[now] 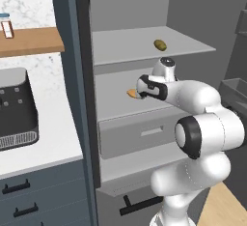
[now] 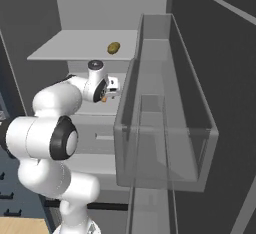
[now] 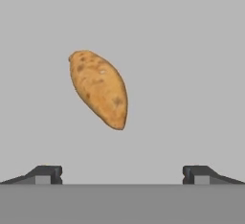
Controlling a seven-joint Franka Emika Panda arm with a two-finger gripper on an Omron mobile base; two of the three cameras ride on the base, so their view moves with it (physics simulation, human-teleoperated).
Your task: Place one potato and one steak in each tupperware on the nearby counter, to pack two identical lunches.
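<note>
Potato [image 3: 99,89] lies on the grey fridge shelf [image 3: 191,50], just ahead of the claw [image 3: 122,174], whose jaws stand wide apart, grasping nothing.

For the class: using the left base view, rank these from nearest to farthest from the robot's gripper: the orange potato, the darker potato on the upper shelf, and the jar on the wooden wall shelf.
1. Orange potato: right at the gripper, on the middle fridge shelf.
2. Darker potato: one shelf up, to the right.
3. Jar: far left, on the wooden wall shelf.
</note>
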